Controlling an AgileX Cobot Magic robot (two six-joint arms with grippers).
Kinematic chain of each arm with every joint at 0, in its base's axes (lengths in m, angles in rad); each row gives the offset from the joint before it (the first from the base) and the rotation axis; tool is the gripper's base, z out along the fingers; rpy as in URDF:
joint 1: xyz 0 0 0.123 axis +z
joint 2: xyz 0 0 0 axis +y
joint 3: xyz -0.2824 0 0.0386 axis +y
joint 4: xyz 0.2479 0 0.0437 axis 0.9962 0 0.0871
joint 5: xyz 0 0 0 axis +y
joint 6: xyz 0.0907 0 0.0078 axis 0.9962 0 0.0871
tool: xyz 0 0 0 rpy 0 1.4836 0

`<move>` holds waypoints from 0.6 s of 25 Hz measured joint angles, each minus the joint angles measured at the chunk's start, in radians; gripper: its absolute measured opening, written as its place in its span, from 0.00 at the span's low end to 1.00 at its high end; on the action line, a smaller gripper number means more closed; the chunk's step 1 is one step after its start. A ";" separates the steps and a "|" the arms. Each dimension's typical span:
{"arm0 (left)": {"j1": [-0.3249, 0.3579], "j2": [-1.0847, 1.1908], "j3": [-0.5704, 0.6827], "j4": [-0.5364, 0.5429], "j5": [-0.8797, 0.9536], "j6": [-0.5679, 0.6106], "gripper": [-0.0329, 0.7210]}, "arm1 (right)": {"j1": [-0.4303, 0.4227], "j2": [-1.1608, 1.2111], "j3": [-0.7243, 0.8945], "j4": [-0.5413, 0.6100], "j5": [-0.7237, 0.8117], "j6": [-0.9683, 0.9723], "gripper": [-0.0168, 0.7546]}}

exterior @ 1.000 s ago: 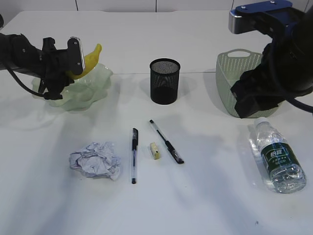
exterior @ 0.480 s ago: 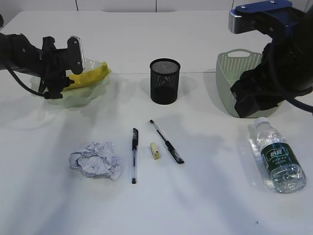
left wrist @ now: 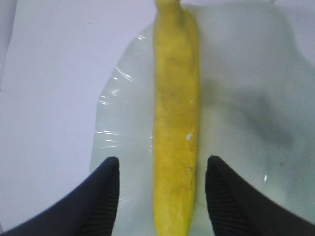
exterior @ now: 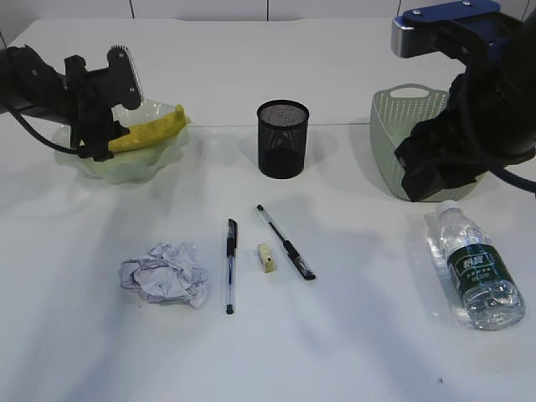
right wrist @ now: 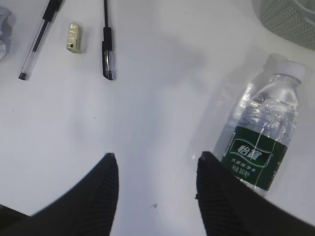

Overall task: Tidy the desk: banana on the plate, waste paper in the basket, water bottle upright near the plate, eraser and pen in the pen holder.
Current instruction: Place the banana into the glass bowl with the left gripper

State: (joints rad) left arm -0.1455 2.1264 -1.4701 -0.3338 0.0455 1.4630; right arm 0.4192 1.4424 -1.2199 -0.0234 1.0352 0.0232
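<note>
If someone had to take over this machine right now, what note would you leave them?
Left tool: open over the banana, which lies in the plate. That step is done.
Right tool: open, empty, above the desk beside the bottle, which lies on its side.
Left: paper into basket; two pens and eraser into holder; stand bottle by plate.

Water bottle (right wrist: 263, 137) flat on desk (right wrist: 157, 108), beside parted fingers (right wrist: 216, 196).
</note>
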 joint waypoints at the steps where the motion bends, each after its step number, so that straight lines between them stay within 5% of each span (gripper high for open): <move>1: 0.000 -0.013 0.000 -0.043 0.006 0.000 0.56 | 0.000 0.000 0.000 0.000 0.000 0.000 0.52; 8: 0.000 -0.109 0.000 -0.260 0.102 0.000 0.48 | 0.000 0.000 0.000 0.000 0.000 0.000 0.52; 15: -0.002 -0.184 0.000 -0.217 0.259 -0.149 0.45 | 0.000 0.000 0.000 0.000 0.000 0.000 0.52</move>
State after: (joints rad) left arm -0.1474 1.9421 -1.4701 -0.5504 0.3046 1.3137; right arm 0.4192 1.4424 -1.2199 -0.0234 1.0352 0.0232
